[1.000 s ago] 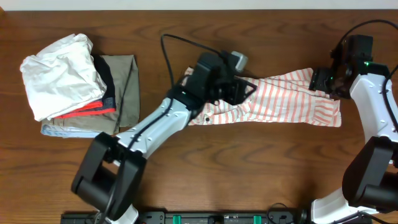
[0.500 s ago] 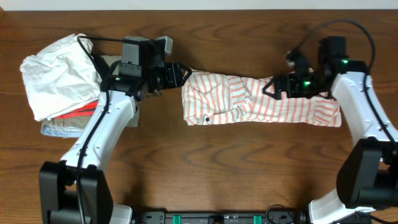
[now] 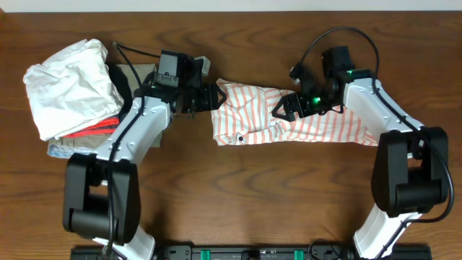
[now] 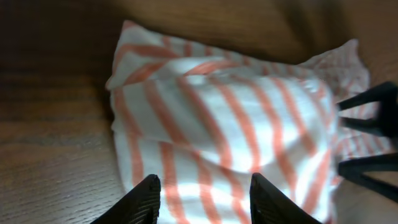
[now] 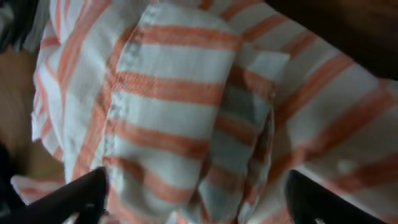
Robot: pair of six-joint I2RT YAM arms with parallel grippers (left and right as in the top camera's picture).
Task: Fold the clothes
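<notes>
Overhead, a long thin-fabric shirt (image 3: 317, 126) with coral-pink and white stripes lay rumpled on the brown wooden table (image 3: 238, 188), right of a crumpled white garment (image 3: 68, 87). The left gripper (image 3: 211, 97) sat between that white garment and the shirt's near edge. The right gripper (image 3: 284, 108) hovered farther off, over the shirt's middle.

Left wrist showed the left gripper (image 4: 204, 180) partly spread and empty, with the shirt (image 4: 236, 124) just ahead.

Right wrist showed the right gripper (image 5: 196, 180) gaping wide, holding nothing, above the shirt (image 5: 180, 112).

Wooden table (image 3: 274, 195), striped shirt (image 3: 249, 119) (crumpled), garment pile (image 3: 72, 90)
</notes>
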